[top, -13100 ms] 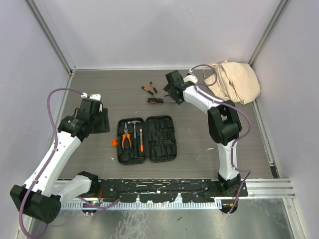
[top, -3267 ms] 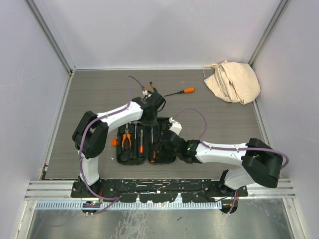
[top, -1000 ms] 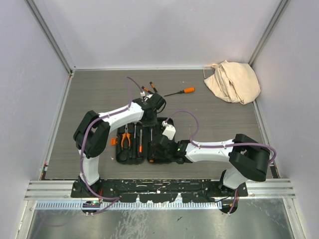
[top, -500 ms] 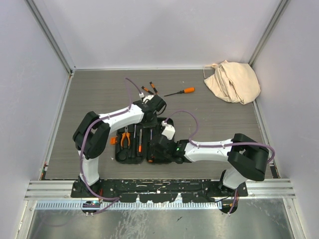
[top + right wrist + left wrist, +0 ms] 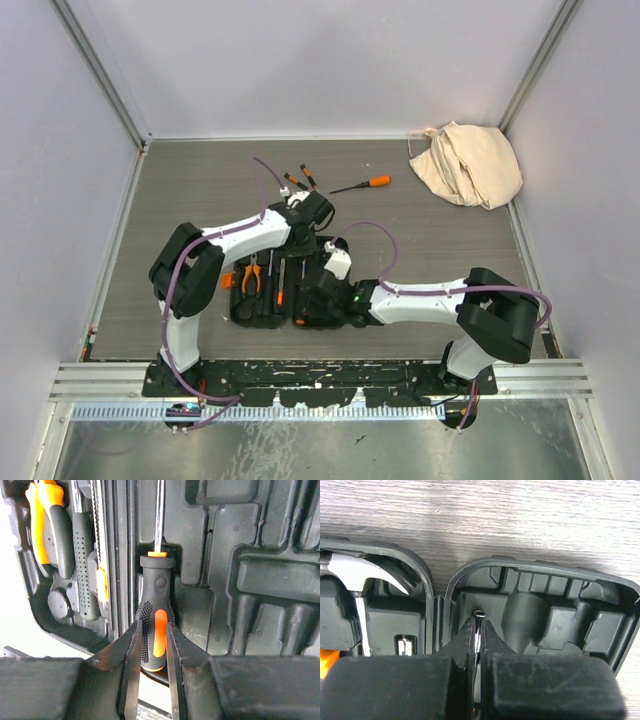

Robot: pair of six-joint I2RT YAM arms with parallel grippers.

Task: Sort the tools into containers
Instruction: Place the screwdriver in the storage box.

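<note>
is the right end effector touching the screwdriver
Touching. Right wrist view: both fingers of the right end effector press against the screwdriver handle's sides, no gap.

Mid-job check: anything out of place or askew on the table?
Nothing damaged or spilled. Three tools lie loose beyond the open tool case: an orange-handled screwdriver and two small screwdrivers. The screwdriver held by the left gripper and right gripper lies straight along the case's hinge-side slot.

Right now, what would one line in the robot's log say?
step: placing screwdriver in tool case | right pincer: gripping its handle | left pincer: pinching its shaft | loose: orange-handled screwdriver
</note>
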